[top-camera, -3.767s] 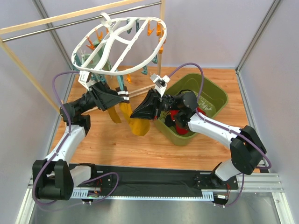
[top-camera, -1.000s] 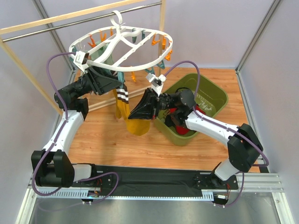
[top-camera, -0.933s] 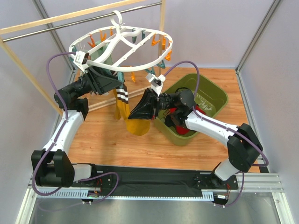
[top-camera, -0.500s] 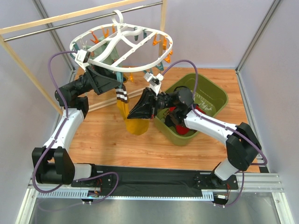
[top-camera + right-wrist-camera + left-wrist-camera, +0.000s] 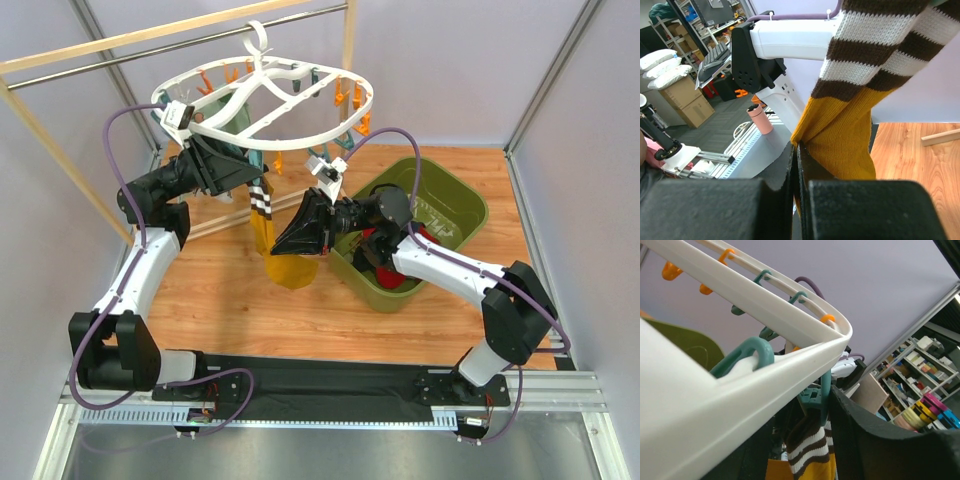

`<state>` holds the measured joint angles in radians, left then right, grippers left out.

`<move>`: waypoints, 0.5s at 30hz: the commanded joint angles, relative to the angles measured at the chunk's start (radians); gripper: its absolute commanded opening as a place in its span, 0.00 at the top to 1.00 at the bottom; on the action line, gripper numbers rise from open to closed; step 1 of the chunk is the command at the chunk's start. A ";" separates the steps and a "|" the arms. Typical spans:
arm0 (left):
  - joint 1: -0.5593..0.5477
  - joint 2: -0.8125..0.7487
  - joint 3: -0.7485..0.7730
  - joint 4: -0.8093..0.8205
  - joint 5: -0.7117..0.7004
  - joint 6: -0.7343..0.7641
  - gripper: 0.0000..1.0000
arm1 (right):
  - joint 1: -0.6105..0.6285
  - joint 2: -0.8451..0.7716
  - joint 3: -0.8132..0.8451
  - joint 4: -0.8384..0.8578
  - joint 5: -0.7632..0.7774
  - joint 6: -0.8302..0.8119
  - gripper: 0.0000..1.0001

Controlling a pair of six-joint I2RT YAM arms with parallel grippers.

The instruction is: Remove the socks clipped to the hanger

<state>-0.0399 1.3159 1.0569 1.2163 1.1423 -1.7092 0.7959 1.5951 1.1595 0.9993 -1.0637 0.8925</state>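
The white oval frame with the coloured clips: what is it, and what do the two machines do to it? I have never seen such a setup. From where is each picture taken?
It is a drying hanger, hooked on a metal rail above a wooden table. Two robot arms work on it. One picture looks down from behind them; the others come from a camera on each wrist. The right gripper is shut on a mustard sock with a striped cuff. The left gripper has its jaws either side of the teal clip holding this sock; whether it squeezes, I cannot tell. The green bin holds red socks.
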 commanded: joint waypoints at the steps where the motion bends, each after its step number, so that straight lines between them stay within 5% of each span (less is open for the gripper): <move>1: -0.006 -0.003 0.057 0.312 -0.049 -0.033 0.49 | 0.019 0.002 0.025 -0.002 -0.051 0.005 1.00; 11: -0.005 0.014 0.083 0.312 -0.065 -0.070 0.73 | 0.019 -0.001 0.020 -0.002 -0.055 0.000 1.00; 13: -0.005 0.019 0.084 0.312 -0.072 -0.079 0.71 | 0.020 0.000 0.020 -0.002 -0.053 0.000 0.99; 15: -0.005 0.023 0.086 0.312 -0.085 -0.092 0.57 | 0.019 -0.001 0.020 -0.002 -0.055 0.000 1.00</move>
<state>-0.0463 1.3312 1.0889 1.2167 1.1385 -1.7611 0.7963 1.5967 1.1595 0.9989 -1.0580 0.8917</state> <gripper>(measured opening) 0.407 0.009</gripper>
